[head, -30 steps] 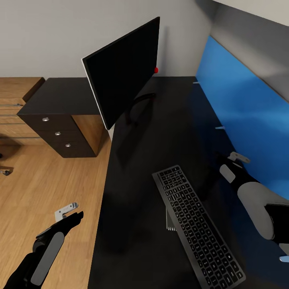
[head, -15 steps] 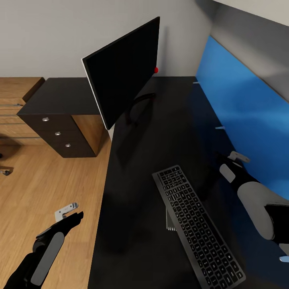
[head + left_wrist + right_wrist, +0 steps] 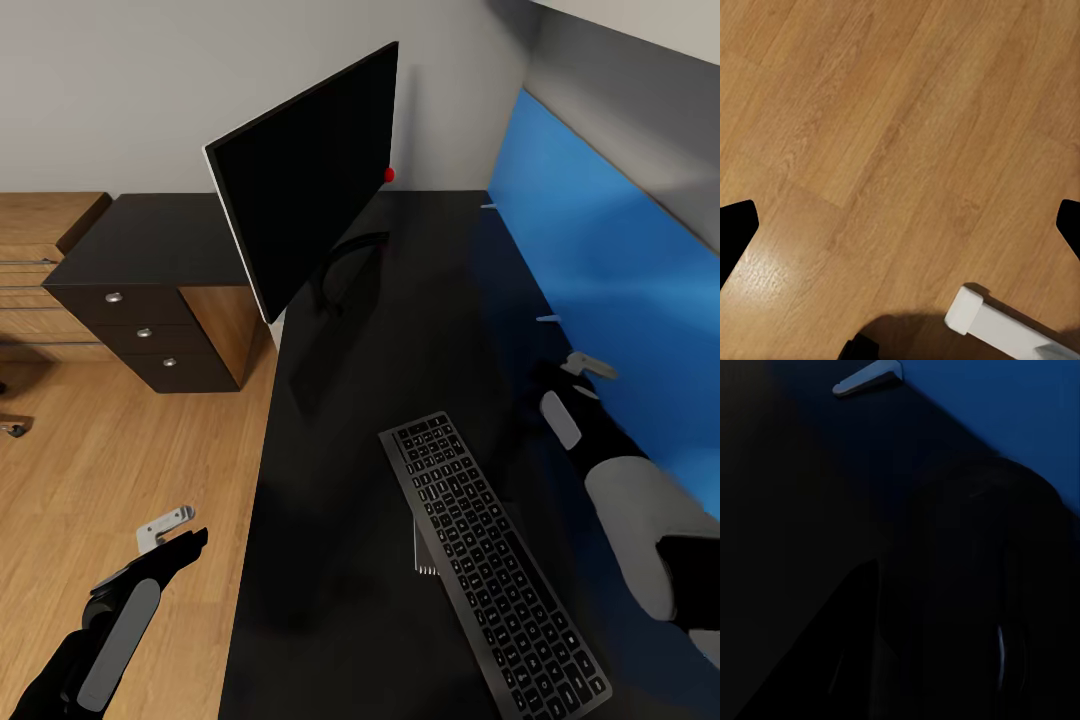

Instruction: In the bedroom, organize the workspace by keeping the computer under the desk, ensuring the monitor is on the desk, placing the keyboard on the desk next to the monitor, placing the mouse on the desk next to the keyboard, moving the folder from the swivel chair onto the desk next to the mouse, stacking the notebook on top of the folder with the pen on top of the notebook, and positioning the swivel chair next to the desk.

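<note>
The black monitor (image 3: 300,180) stands tilted on the black desk (image 3: 400,300), at its far left part. A dark grey keyboard (image 3: 490,560) lies slantwise on the desk's near part. My right gripper (image 3: 572,378) hovers low over the desk's right side, close to the blue panel, right of the keyboard's far end; its fingers merge with the dark desk. In the right wrist view a dark rounded shape (image 3: 990,585) looms that I cannot identify. My left gripper (image 3: 180,540) hangs over the wood floor left of the desk, its black fingertips (image 3: 735,225) spread wide with nothing between them.
A blue panel (image 3: 620,260) runs along the desk's right side on grey brackets (image 3: 866,376). A dark drawer unit (image 3: 150,290) stands left of the desk. A white bar (image 3: 1005,330) juts from my left gripper over the wood floor (image 3: 900,112). A caster (image 3: 12,428) pokes in at far left.
My right arm has moved a little farther along the blue panel, away from me. The left arm, keyboard and monitor have not moved.
</note>
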{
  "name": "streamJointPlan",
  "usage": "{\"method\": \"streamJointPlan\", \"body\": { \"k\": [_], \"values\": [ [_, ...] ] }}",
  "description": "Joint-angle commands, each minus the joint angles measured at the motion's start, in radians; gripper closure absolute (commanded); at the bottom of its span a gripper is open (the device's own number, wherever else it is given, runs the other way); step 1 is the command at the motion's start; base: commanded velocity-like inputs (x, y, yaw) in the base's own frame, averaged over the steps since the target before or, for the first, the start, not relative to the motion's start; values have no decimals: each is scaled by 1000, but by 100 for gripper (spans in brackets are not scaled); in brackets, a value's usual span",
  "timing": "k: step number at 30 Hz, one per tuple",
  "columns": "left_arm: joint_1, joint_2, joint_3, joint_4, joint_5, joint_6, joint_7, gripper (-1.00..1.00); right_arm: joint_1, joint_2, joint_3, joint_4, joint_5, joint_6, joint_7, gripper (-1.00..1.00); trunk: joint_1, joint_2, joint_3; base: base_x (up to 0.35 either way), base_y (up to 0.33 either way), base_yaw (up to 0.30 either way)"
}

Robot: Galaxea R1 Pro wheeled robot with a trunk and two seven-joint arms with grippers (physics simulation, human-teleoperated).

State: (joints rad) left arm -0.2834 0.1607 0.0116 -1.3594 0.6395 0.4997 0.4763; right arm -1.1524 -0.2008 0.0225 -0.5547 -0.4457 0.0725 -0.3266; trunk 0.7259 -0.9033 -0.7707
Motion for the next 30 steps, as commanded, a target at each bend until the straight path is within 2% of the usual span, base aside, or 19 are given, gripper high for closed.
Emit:
{"method": "streamJointPlan", "body": {
  "k": [1, 6, 10, 13, 17, 21, 22, 24, 30],
  "values": [
    [0, 0, -1, -2, 11, 2, 8, -100, 13, 1, 2, -33, -1, 27, -10, 100, 0, -1, -1, 0, 0, 0],
    [0, -1, -1, -1, 11, 2, 8, -100, 148, 9, 2, -343, 1, 217, -50, 100, 0, -1, -1, 0, 0, 0],
    [0, -2, -1, -1, 11, 1, 8, -100, 199, 22, 0, -405, 4, 256, -57, 100, 0, -1, -1, 0, 0, 0],
    [0, -4, -2, 1, 11, 0, 8, -100, 248, 28, -1, -423, 6, 249, -55, 100, 0, -1, -1, 0, 0, 0],
    [0, -6, -2, 14, 11, -1, 9, -100, 294, 33, 0, -429, 6, 190, -57, 100, 0, -1, -1, 0, 0, 0],
    [0, -6, -2, 49, 13, -1, 8, -100, 326, 34, -2, -496, 7, 170, -59, 100, 0, -1, -1, 0, 0, 0],
    [0, -6, -2, 67, 10, -2, 6, -100, 372, 35, -2, -551, 4, 169, -60, 100, 0, -1, 0, 0, 0, 0],
    [0, -6, -3, 91, 9, -4, 6, -100, 419, 36, -1, -598, 2, 167, -61, 100, 0, -1, 2, 0, 0, 0],
    [0, -6, -4, 98, 8, -4, 5, -100, 453, 41, -1, -654, 2, 167, -63, 100, 0, -1, 11, -147, 35, 0]
  ]
}}
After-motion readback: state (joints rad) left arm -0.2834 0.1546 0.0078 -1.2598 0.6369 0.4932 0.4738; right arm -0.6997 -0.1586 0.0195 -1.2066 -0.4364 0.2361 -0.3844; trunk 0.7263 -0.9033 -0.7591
